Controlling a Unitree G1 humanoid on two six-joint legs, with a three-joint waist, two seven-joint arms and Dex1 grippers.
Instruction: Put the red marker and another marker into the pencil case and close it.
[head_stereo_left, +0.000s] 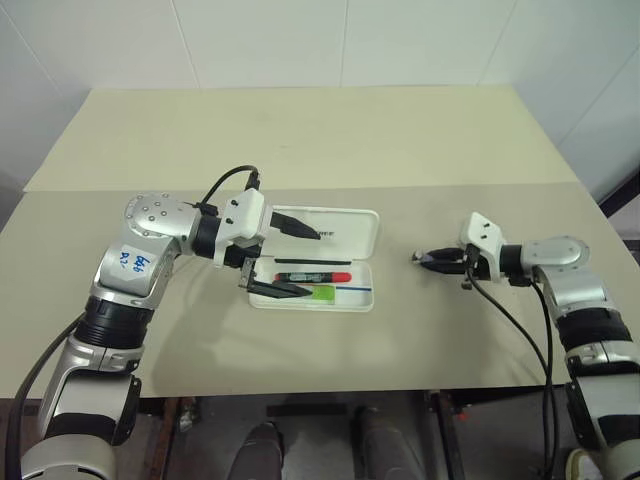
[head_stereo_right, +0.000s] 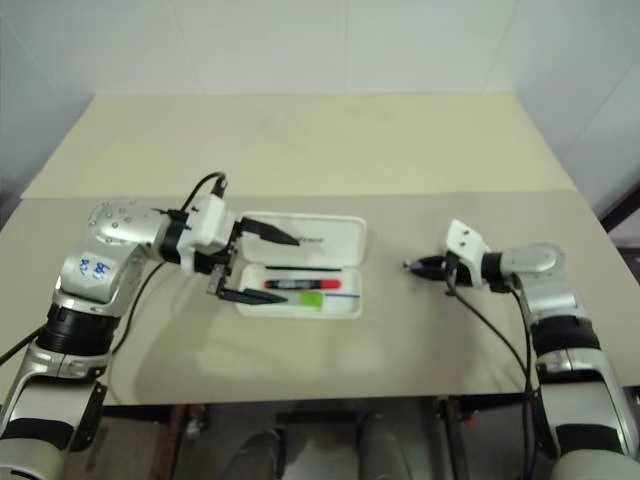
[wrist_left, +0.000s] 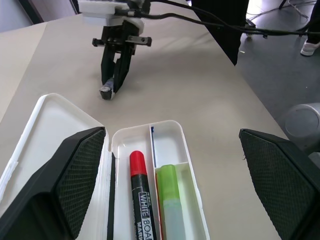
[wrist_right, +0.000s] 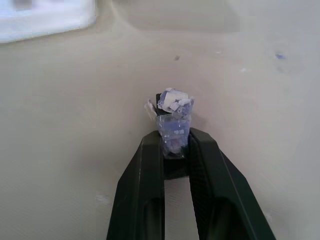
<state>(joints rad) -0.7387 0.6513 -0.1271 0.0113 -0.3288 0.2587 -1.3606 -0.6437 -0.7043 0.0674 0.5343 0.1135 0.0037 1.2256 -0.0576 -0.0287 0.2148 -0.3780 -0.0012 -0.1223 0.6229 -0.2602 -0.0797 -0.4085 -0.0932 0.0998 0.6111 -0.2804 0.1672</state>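
Observation:
The white pencil case (head_stereo_left: 352, 226) lies open in the middle of the table, lid folded back. Inside its tray lie the red marker (wrist_left: 140, 192) and, beside it, the lime-green marker (wrist_left: 169, 192). My left gripper (head_stereo_left: 316, 264) is open, one finger over the lid and the other over the tray's near side at the case's left end. My right gripper (head_stereo_left: 428, 258) is off to the right of the case, low over the table and apart from it. It is shut on a small bluish-grey bit (wrist_right: 173, 111) that sticks out past its fingertips.
The beige table (head_stereo_left: 300, 140) stretches far behind the case, with a seam across it just beyond the lid. Its front edge runs close below the case. A black cable (head_stereo_left: 520, 330) trails from my right wrist.

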